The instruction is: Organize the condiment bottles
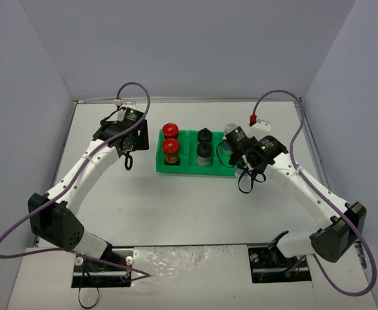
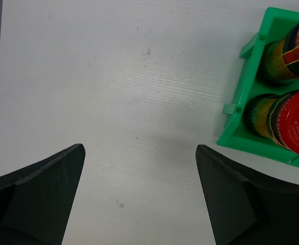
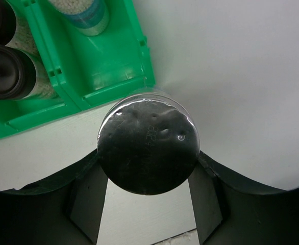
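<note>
A green tray [image 1: 188, 166] holds two red-capped jars [image 1: 170, 129] [image 1: 171, 148] in its left column, two black-capped jars [image 1: 204, 134] [image 1: 204, 152] in the middle, and one silver-capped jar [image 1: 231, 128] at the back right. My right gripper [image 3: 148, 159] is shut on the second silver-capped jar [image 3: 148, 143], holding it over the tray's near right edge [image 3: 116, 87]. The blue-labelled jar [image 3: 85, 13] and two black caps [image 3: 6, 71] show beyond it. My left gripper [image 2: 139, 148] is open and empty over bare table, left of the tray [image 2: 236, 115] and its red caps [image 2: 297, 127].
Grey walls close the table on the left, back and right. In the top view my left gripper [image 1: 128, 160] hangs just left of the tray, and my right gripper [image 1: 229, 157] at its right front corner. Cables loop above both arms.
</note>
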You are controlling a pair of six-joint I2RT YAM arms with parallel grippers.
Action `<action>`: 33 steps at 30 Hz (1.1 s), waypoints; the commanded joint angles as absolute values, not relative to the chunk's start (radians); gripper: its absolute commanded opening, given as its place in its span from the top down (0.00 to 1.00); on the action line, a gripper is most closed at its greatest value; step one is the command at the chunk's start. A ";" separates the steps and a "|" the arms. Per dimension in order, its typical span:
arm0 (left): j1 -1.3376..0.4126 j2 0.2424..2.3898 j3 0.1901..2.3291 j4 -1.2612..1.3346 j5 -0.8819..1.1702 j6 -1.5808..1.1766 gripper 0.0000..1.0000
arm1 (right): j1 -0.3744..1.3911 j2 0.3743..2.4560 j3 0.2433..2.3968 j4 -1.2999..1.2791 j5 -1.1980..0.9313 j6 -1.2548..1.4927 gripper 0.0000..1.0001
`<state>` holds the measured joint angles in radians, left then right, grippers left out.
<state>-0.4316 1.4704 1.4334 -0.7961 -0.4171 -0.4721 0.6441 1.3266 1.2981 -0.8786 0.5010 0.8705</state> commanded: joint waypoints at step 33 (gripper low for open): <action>-0.425 1.468 1.482 -0.798 -0.462 -0.463 0.12 | 0.576 1.635 1.353 -0.413 0.451 0.617 1.00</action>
